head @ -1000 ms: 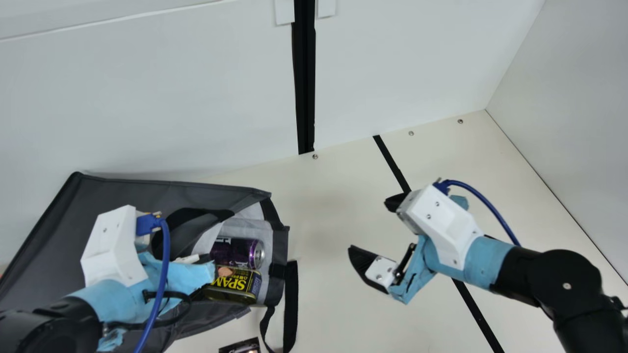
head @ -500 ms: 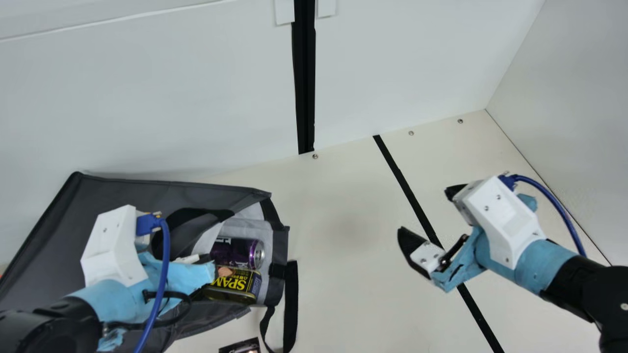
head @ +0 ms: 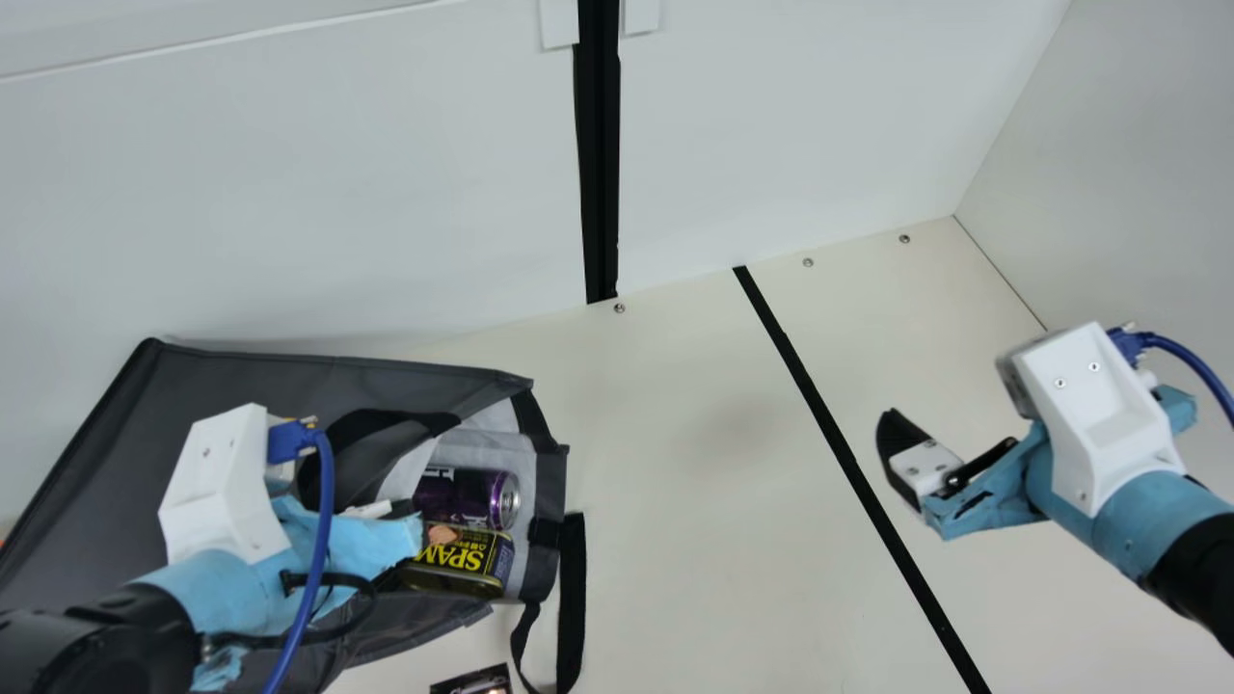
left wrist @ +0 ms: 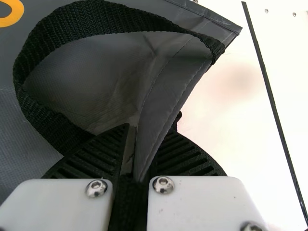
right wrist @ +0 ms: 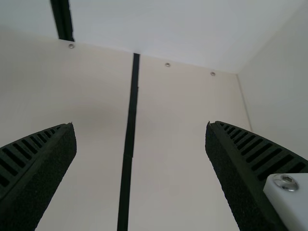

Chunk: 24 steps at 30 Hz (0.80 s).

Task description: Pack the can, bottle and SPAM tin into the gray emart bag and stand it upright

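Shifting rightward: right gripper (head: 943,382) | fingers apart | left gripper's (head: 362,545) fingers clamped on gray bag (head: 289,386)

1. Gray bag (head: 106,463): smooth, coated-looking cloth with a dull sheen, creased.
2. Black handle (left wrist: 106,18): coarse woven webbing, matt.
3. Purple can (head: 461,495): glossy printed metal, its end bare and silvery.
4. SPAM tin (head: 461,556): shiny metal.
5. Counter (head: 675,540): smooth, softly matt.
6. Screws (head: 808,262): bright metal.
7. White housing (head: 1104,405): smooth, plastic-looking, low gloss.
8. Blue wrapping (head: 371,542): wrinkled, matt.
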Available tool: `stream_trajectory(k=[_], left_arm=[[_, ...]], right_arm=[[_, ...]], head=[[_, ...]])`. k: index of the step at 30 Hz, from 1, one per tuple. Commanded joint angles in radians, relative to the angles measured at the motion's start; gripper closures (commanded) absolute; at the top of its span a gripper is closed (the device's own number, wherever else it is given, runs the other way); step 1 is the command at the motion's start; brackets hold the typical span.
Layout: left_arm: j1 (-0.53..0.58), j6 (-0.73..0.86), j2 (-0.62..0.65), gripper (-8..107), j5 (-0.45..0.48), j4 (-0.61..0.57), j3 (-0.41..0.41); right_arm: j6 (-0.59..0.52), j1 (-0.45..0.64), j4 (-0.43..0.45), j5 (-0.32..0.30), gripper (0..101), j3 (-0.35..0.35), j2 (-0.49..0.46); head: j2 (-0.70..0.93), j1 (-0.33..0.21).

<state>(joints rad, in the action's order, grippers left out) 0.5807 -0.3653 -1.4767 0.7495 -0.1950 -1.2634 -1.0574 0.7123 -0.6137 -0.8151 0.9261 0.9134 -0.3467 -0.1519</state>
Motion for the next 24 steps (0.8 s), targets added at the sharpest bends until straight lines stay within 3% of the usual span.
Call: stream_trajectory(k=[1, 11, 24], left_arm=[[0.0, 0.0, 0.0, 107, 0.0, 0.0, 0.0], [0.0, 0.0, 0.0, 107, 0.0, 0.0, 0.0], [0.0, 0.0, 0.0, 107, 0.0, 0.0, 0.0]], right_arm=[[0.091, 0.005, 0.065, 0.011, 6, 0.011, -0.002], [0.377, 0.006, 0.287, 0.008, 6, 0.085, -0.006], [0.701, -0.068, 0.518, -0.107, 6, 0.217, 0.016]], head=[[-0.002, -0.023], [-0.002, -0.023], [-0.002, -0.023]])
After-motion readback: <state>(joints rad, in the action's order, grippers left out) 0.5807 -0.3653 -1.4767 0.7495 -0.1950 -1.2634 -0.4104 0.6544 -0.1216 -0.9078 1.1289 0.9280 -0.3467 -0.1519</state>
